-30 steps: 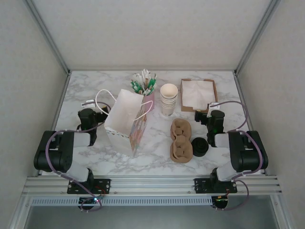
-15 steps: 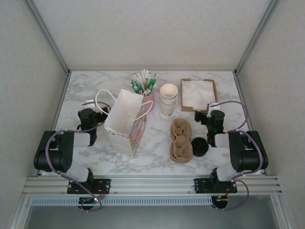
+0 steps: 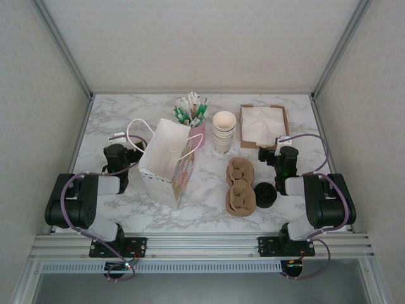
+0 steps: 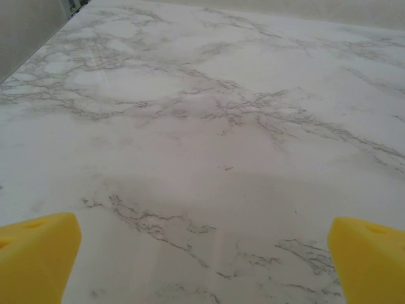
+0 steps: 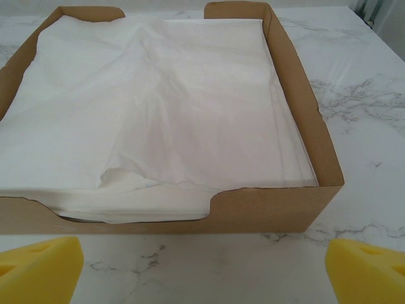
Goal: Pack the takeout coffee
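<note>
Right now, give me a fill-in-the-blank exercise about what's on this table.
1. The takeout coffee has a ___ lid.
2. In the top view, it stands just ___ of the brown carriers.
3. There, the paper bag stands ___ of the cream cups.
4. The left gripper and right gripper are both ___.
Missing: black; right; left; open.

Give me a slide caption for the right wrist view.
Open right gripper faces a cardboard tray of white paper sheets on the marble table.

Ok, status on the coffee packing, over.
Left gripper open over bare table. Right gripper open, facing napkin box. Coffee untouched beside carrier, which stands between it and bag.
</note>
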You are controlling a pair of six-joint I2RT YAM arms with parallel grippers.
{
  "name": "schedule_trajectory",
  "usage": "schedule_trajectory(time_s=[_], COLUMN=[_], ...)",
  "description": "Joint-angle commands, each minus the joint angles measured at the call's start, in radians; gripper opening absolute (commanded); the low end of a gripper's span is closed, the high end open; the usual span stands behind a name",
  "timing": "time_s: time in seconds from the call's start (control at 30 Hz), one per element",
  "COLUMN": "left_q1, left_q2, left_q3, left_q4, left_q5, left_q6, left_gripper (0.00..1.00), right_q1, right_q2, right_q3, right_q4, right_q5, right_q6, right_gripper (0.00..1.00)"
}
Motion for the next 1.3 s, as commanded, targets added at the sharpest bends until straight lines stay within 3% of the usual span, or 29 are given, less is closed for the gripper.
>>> schedule_trajectory(time_s=[0.0,0.2,0.3,0.37,0.43,0.5,0.73,0.8,0.9,1.03,1.17,1.27], left_q1=[0.011,0.009,0.01,0.009,0.009,0.011,0.009,0.01,0.009,0.01,-0.001,-0.052], left_q2=[-0.002,-0.271,-0.446,-0.548,-0.64,-0.702,-0.973,-1.043,-1.093,-1.01,-0.803,-0.682], left_q3=[-0.004,0.009,0.014,0.054,0.15,0.236,0.351,0.374,0.422,0.563,0.746,0.806], left_q4=[0.024,-0.211,-0.355,-0.525,-0.825,-1.112,-1.334,-1.331,-1.261,-1.241,-1.321,-1.359], left_q5=[-0.027,-0.165,-0.265,-0.353,-0.481,-0.537,-0.28,-0.213,0.007,0.284,0.527,0.635], left_q6=[-0.015,-0.066,-0.171,-0.293,-0.531,-0.727,-0.833,-0.828,-0.742,-0.689,-0.61,-0.545], left_gripper=[1.0,1.0,1.0,1.0,1.0,1.0,1.0,1.0,1.0,1.0,0.99,0.93], right_q1=[-0.005,-0.005,-0.004,-0.005,-0.006,-0.007,-0.011,-0.011,-0.01,-0.011,0.007,0.087], right_q2=[0.004,-0.174,-0.334,-0.428,-0.512,-0.564,-0.643,-0.647,-0.643,-0.603,-0.509,-0.424], right_q3=[0.021,0.028,0.086,0.14,0.223,0.306,0.56,0.635,0.725,0.818,0.918,0.984], right_q4=[0.005,-0.164,-0.389,-0.561,-0.788,-1.007,-1.348,-1.422,-1.5,-1.558,-1.6,-1.614], right_q5=[0.017,0.143,0.211,0.218,0.232,0.279,0.088,0.052,0.006,-0.096,-0.215,-0.207], right_q6=[0.014,0.051,0.111,0.192,0.336,0.521,0.639,0.639,0.64,0.637,0.642,0.635], right_gripper=[0.99,0.99,0.99,0.99,0.99,0.99,0.99,0.98,0.96,0.89,0.75,0.63])
